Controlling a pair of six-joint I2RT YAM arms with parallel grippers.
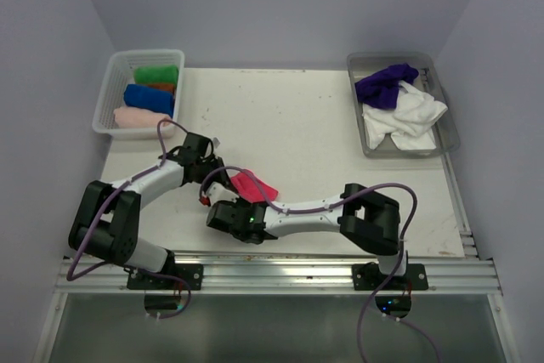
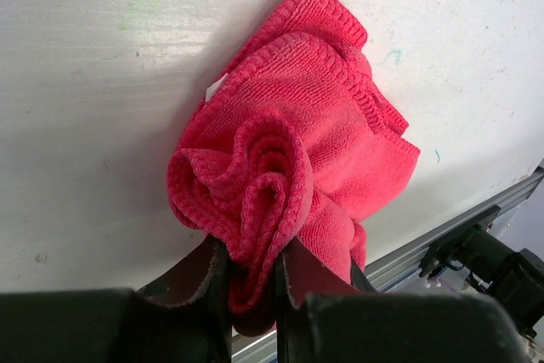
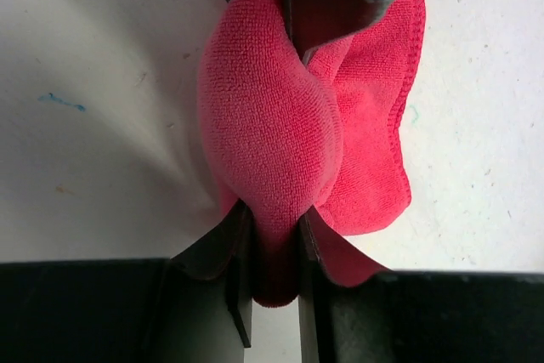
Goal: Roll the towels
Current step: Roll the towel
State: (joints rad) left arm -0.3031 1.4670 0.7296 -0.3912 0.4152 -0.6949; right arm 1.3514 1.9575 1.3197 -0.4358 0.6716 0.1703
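Hot pink towel (image 1: 252,184): below the white basket (image 1: 109,95) and off toward the near edge of the counter (image 1: 289,116), bunched into a loose coil. Pinched at its spiral end by the left end effector (image 2: 251,252), jaws narrow on the folds. Gripped at the opposite end by the right end effector (image 3: 272,227), jaws close together on the cloth. Held from both ends probably to stop the coil springing open while it is tightened. Hard to tell from above whether resting on the counter or lifted just clear. Inside the basket: green towel (image 1: 157,74), orange towel (image 1: 164,87), blue towel (image 1: 149,98), pale pink towel (image 1: 140,116), all rolled, likely finished. Far across from the basket, loose in the grey tray (image 1: 442,104), awaiting a turn: purple towel (image 1: 384,82), white towel (image 1: 408,116)
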